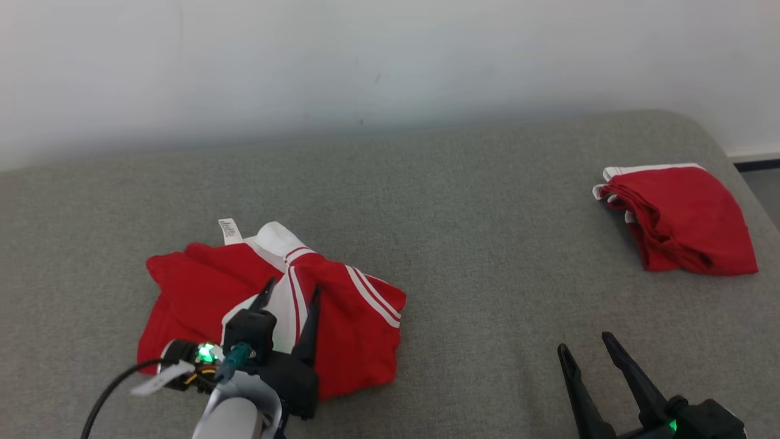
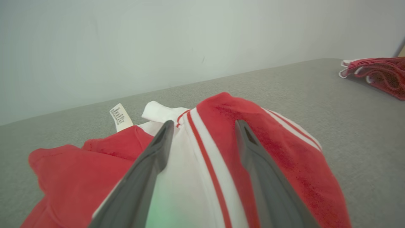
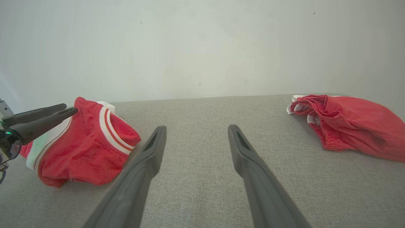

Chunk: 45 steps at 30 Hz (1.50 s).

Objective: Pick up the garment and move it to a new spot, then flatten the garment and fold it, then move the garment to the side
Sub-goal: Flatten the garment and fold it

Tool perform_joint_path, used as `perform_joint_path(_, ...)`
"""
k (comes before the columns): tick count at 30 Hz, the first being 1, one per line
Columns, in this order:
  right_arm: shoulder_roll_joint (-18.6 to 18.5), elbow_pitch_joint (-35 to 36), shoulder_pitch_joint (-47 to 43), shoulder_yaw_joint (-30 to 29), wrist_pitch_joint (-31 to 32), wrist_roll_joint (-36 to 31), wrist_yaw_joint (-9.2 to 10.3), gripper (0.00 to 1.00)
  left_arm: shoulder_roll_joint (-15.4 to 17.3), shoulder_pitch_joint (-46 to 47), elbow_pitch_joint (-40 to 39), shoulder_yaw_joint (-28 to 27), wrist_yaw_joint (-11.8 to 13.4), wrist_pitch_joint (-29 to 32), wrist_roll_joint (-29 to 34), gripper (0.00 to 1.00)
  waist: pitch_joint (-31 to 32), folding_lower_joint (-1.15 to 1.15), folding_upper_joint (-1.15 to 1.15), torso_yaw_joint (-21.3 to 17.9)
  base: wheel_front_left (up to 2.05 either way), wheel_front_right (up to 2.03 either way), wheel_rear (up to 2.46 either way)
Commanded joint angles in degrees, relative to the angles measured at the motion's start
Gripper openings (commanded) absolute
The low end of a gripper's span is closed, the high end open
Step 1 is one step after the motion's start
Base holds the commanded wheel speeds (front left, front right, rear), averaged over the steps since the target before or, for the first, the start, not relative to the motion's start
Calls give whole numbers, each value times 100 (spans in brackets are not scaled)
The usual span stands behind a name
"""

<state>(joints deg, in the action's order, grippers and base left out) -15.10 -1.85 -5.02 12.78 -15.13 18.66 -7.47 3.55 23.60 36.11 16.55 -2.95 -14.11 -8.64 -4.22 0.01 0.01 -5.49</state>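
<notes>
Left pincer (image 1: 293, 285), spread wide, is hanging over the crumpled red garment (image 1: 359, 329) near the grey padded surface's (image 1: 487, 244) front left edge.
It is likely lining up a pinch, while the right pincer (image 1: 583, 341) is idling, spread, over bare padding. The left wrist view is showing fingers (image 2: 158, 152) straddling a white stripe; the head view is adding a folded red garment (image 1: 682, 213) by the right edge.

red white-striped garment (image 1: 341, 317), grey couch (image 1: 487, 213)

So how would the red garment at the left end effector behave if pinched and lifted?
Probably floppy: the garment lies in soft folds, so it should sag and unfurl. Likely light, being thin cloth. It may drag on the grey fabric surface.
</notes>
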Motion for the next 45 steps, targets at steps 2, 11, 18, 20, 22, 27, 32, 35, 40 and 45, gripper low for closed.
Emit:
perform_joint_path(2,-27,11,97,20,-6,62,-7,100,25,250,289,-37,60,-42,52,100,-260,-1,-1,-133,0,0,0)
perform_joint_path(11,-12,-50,173,61,-6,64,-7,100,-1,699,1336,-81,-11,229,-227,100,-283,-1,-1,-201,0,0,0)
perform_joint_path(18,103,-116,69,74,-6,54,-7,100,-28,644,1547,31,-168,348,-398,0,-35,-1,-1,-177,0,0,0)
perform_joint_path(20,141,-133,44,100,-6,53,-7,100,-36,612,1491,56,-260,354,-522,0,55,-1,-1,-185,0,0,0)
perform_joint_path(22,181,-155,26,124,-6,56,-7,100,-53,587,1358,71,-349,392,-763,0,156,-1,-1,-204,0,0,0)
perform_joint_path(27,279,-209,5,167,-5,55,-7,100,-91,605,462,458,-465,801,-2129,0,412,-1,-1,-343,0,0,0)
perform_joint_path(32,363,-229,-15,155,-6,57,-7,100,-47,872,-502,787,-445,1191,-3085,0,563,-1,-1,-510,0,0,0)
perform_joint_path(35,421,-252,-46,136,-5,44,-7,100,-67,1151,-1006,744,-375,1377,-3743,0,675,-1,-1,-672,0,0,0)
perform_joint_path(40,494,-271,-95,161,-6,11,-7,100,-70,1830,-1606,742,169,1530,-4992,0,816,-1,-1,-945,0,0,0)
perform_joint_path(45,484,-289,-114,157,-6,4,-7,100,-66,2768,-1683,824,560,1368,-5534,0,886,-1,-1,-1091,0,0,0)
